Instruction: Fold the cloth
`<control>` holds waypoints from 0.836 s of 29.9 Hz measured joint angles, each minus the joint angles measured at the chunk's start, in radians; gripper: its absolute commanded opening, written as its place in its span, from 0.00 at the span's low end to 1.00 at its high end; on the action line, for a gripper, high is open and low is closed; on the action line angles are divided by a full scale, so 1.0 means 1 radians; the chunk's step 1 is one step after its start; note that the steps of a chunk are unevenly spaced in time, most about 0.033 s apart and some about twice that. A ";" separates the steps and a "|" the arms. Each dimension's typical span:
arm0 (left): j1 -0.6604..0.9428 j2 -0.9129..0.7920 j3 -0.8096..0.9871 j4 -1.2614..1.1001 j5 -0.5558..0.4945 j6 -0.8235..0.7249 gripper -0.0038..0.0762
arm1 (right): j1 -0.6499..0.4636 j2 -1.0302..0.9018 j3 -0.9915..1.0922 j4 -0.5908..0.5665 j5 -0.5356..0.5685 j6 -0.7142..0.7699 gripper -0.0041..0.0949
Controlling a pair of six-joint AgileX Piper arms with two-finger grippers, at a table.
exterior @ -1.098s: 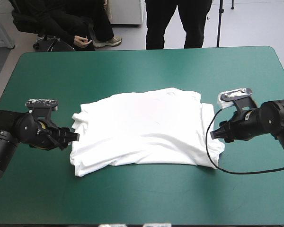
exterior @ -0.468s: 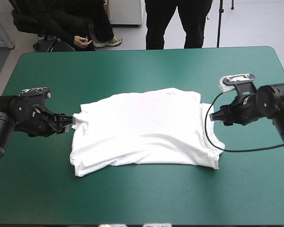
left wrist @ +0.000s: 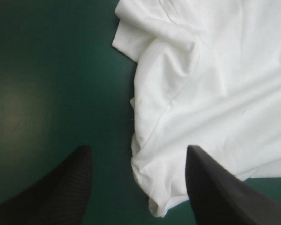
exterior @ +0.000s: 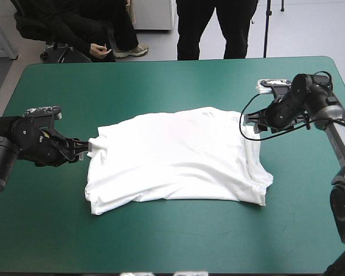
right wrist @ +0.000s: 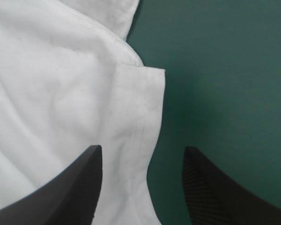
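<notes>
T-shirt: the white T-shirt (exterior: 172, 158) lies spread out about the middle of the worktop (exterior: 172, 80). It is mostly flat, with soft creases and a doubled layer along its right side.
T-shirt's left edge: it is bunched into a small fold at the far left corner, right where the left arm reaches in.
Left end effector: the left end effector (exterior: 86, 146) hovers well above the table at that bunched corner. From its wrist (left wrist: 138, 150) the black fingers stand wide apart and hold nothing. The rumpled edge of the shirt lies between them, closer to one finger, with bare teal-green cover by the other.
Right end effector: the right end effector (exterior: 247, 119) is at the shirt's far right corner, pointing in toward the cloth. Its own camera (right wrist: 141, 149) shows the fingers spread and gripping nothing. A stitched hem corner runs down between them, with white fabric to one side and cover to the other.
Worktop: the teal-green cover is bare all round the shirt.
</notes>
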 measured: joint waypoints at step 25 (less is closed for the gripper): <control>0.000 -0.001 0.000 -0.003 0.000 0.000 0.50 | 0.000 0.214 -0.011 0.041 -0.052 -0.045 0.02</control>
